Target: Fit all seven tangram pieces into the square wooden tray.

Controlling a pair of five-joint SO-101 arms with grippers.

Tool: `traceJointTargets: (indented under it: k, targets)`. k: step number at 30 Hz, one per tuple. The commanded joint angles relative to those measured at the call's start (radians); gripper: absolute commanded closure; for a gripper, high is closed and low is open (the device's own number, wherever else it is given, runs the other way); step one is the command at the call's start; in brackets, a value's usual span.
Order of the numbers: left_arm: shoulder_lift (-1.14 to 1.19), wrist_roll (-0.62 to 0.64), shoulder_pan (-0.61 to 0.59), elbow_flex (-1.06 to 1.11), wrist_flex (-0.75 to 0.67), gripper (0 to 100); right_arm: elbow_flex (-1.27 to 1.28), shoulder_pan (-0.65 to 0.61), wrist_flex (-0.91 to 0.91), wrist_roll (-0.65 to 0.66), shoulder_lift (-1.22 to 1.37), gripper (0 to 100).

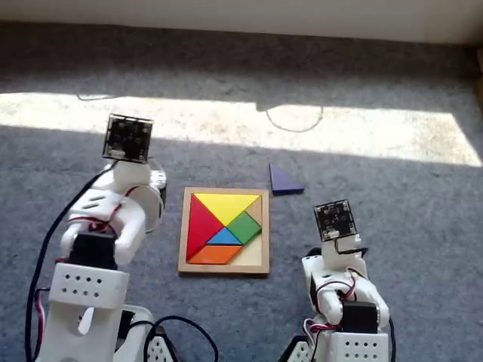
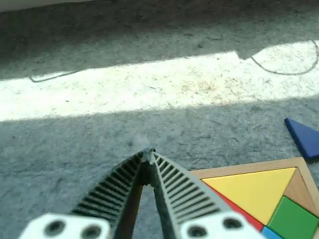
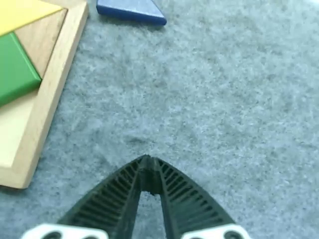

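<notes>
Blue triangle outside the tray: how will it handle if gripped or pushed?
The blue triangle looks rigid and flat, so it probably won't flex or roll. It lies on carpet, which likely drags against a push. Its low edges may be hard to grip.

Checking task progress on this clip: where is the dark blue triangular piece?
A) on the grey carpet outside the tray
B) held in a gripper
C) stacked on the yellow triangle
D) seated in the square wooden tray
A: the dark blue triangular piece lies on the grey carpet just off a corner of the square wooden tray, and neither the left gripper nor the right gripper, both shut, holds it.
</notes>
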Motion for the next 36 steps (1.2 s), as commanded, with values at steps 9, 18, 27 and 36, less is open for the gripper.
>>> traceJointTargets:
  k: [9,18,27,36]
  targets:
    - [-0.223,-0.006,-0.26,0.028,0.201,99,0.104,0.013,-0.001,-0.002,-0.001,99.1]
    - [-0.591,-0.006,-0.272,0.318,0.196,99,0.102,0.013,0.001,-0.002,-0.001,99.1]
    - [-0.799,-0.006,-0.272,0.519,0.198,99,0.03,0.054,-0.019,-0.002,0.01,99.3]
    - [-0.788,-0.008,-0.274,0.602,0.196,99,-0.403,0.059,0.038,0.0,0.153,99.3]
